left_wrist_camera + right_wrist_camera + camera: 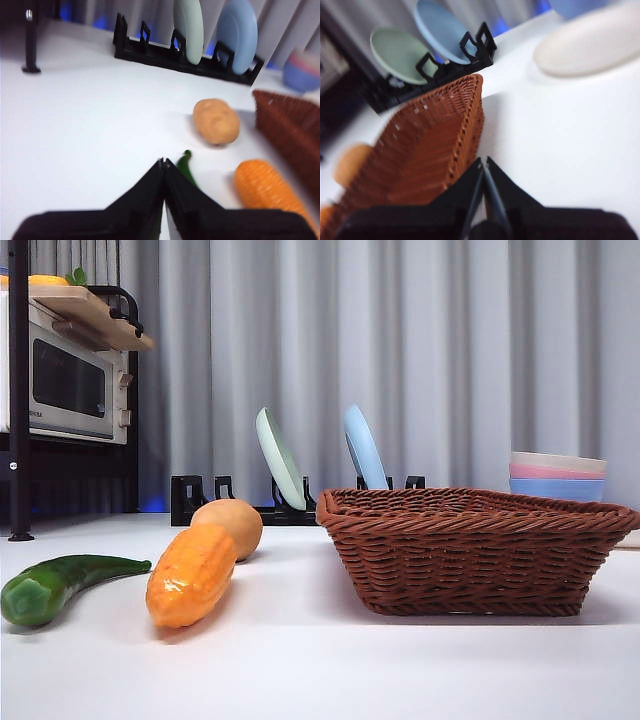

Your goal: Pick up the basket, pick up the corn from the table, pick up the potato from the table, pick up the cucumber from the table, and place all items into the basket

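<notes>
The reddish-brown wicker basket (470,550) stands on the white table (320,670) at the right and holds nothing I can see. Left of it lies the bumpy orange corn (190,575), with the tan potato (232,526) just behind it and the dark green cucumber (55,585) at the far left. Neither arm shows in the front view. My left gripper (163,162) hangs shut short of the cucumber (186,167), near the potato (216,121) and corn (267,192). My right gripper (483,161) is shut beside the basket's (430,150) outer wall.
A black dish rack (240,505) at the back holds a green plate (280,460) and a blue plate (364,448). Stacked pastel bowls (557,476) stand behind the basket. A microwave (70,380) sits on a black shelf at the left. A white plate (590,42) lies beyond the basket.
</notes>
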Robot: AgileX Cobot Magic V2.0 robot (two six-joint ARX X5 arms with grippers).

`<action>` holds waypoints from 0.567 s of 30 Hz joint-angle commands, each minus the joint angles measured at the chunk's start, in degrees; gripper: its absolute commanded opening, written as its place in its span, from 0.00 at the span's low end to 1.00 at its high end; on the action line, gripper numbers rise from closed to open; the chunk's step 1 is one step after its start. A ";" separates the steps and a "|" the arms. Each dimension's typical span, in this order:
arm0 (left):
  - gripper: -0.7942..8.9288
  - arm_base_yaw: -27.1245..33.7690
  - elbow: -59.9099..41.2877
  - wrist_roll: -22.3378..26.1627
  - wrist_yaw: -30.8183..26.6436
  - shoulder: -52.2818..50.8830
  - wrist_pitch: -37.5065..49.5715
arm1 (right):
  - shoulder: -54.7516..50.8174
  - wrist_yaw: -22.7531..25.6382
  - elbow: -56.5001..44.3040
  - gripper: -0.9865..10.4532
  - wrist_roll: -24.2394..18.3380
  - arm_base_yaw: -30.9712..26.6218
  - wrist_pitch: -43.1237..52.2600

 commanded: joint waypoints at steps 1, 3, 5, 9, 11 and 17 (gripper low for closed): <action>0.08 0.11 -0.81 -8.87 0.26 -0.15 0.96 | -0.02 1.46 -0.74 0.09 9.73 0.04 0.48; 0.08 0.11 -0.55 -8.85 0.66 -0.15 1.03 | -0.02 2.58 -0.68 0.09 9.64 0.04 1.46; 0.08 0.13 0.15 -8.81 1.73 -0.15 1.46 | -0.02 3.23 0.07 0.08 9.29 0.04 1.68; 0.07 0.15 4.22 -8.07 1.51 0.09 0.76 | 0.26 3.13 3.61 0.08 5.90 0.04 1.57; 0.07 0.15 7.26 -6.23 1.33 0.72 -0.20 | 1.14 3.13 6.14 0.08 4.15 0.04 1.09; 0.07 0.15 19.67 2.91 1.31 8.55 -5.09 | 9.49 3.15 16.46 0.08 -2.49 0.04 -1.31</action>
